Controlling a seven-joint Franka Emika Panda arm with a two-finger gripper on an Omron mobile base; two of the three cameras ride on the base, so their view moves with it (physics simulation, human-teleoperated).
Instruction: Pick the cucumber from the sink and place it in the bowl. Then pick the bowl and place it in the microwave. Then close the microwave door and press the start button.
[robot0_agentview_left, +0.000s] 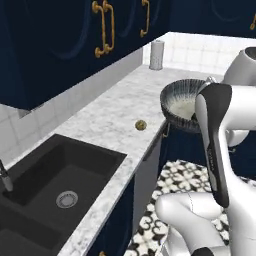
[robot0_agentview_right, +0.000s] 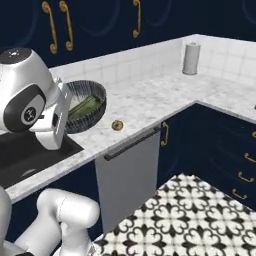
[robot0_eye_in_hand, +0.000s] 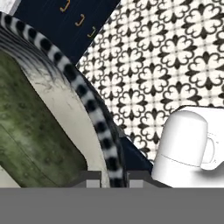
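Two-finger gripper (robot0_eye_in_hand: 114, 178) clamped on rim of wide dark streaked bowl (robot0_agentview_left: 176, 97); dark green cucumber (robot0_eye_in_hand: 30, 135) inside, beside fingers

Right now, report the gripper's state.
Gripper: shut on the bowl, one finger on each side of its rim, with the cucumber inside the bowl.

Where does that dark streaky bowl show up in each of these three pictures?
Left base view: the bowl is right of centre, partly behind the white arm.
Right base view: left of centre, beside the robot's hand.
Hand view: its striped rim arcs down the left, the claw pinching it.
Shared landmark in the right base and hand views: the cucumber inside it.
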